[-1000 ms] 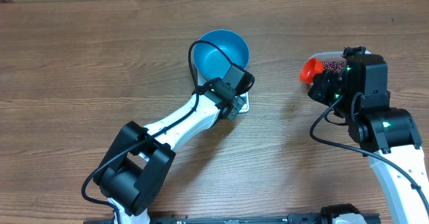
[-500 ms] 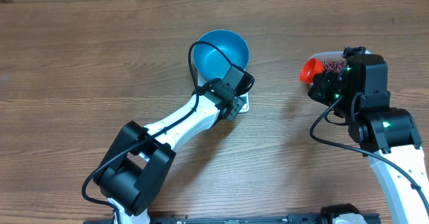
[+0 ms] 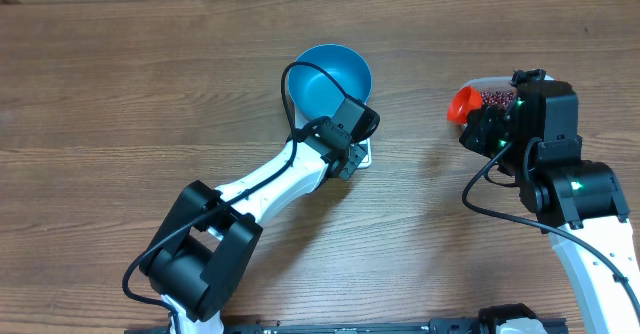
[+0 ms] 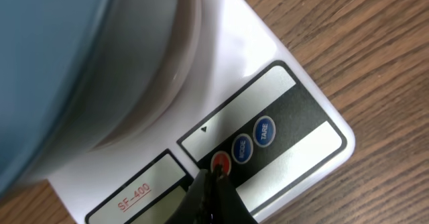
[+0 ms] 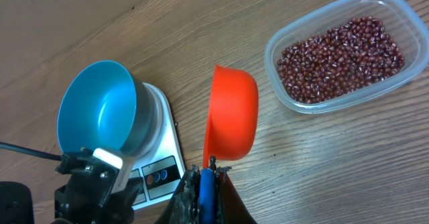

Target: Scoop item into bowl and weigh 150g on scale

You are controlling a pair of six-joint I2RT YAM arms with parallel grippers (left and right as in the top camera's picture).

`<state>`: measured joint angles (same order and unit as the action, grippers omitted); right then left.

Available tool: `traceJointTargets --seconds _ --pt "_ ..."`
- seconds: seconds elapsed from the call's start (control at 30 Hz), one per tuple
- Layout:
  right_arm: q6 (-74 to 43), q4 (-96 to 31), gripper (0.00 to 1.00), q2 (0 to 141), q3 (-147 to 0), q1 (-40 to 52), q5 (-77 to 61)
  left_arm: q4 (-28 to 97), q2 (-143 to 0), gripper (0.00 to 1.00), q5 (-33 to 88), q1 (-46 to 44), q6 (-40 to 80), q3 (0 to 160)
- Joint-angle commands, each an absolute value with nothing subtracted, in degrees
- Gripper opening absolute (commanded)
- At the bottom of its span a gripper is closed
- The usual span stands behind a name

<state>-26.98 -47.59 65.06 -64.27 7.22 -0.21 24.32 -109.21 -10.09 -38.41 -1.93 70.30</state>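
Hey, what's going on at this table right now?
The left gripper, shut, has its tip at the red button of the scale, where the empty blue bowl sits. The right gripper is shut on the orange scoop, holding it beside the clear tub of beans.

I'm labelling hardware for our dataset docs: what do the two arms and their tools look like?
Both arms share a build: white tubular links between bulky black joint housings. The left arm has a black cable looping off its wrist; the right arm has one too, plus green indicator lights. The left tool and right tool have dark, narrow fingers.
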Motion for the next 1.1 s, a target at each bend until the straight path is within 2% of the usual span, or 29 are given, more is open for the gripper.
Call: traceJointTargets --seconds 0.0,1.07 --pt "-26.9 -47.3 0.04 65.1 -66.1 7.3 -0.5 24.0 -111.3 0.04 -9.7 -38.7 -3.3 69.5" --pt "-26.9 -47.2 0.04 65.1 -66.1 7.3 -0.5 22.3 -111.9 0.04 -10.4 -38.7 -3.2 69.5"
